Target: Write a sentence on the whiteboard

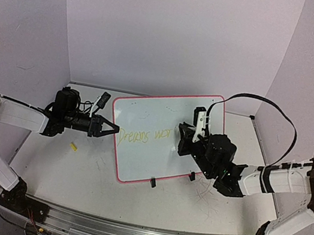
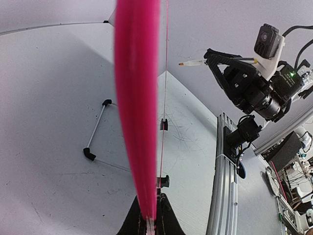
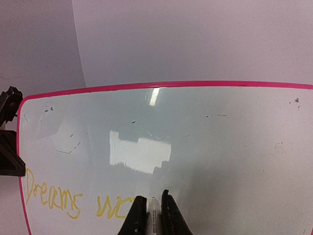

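Left gripper [image 2: 150, 218] clamps whiteboard [image 2: 137, 98], seen edge-on; right wrist shows marker [image 3: 154, 218], sentence [image 3: 51, 198].

The left arm [image 1: 17, 114] and right arm [image 1: 273, 181] had white shells, black joints. The right gripper [image 1: 186, 130] was black, trailing a black cable [image 1: 264, 98].

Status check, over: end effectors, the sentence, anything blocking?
Left end effector shut on whiteboard rim. Right end effector shut on marker, at the last letters. Sentence reads "Dreams wor", unfinished. Board ahead bare.
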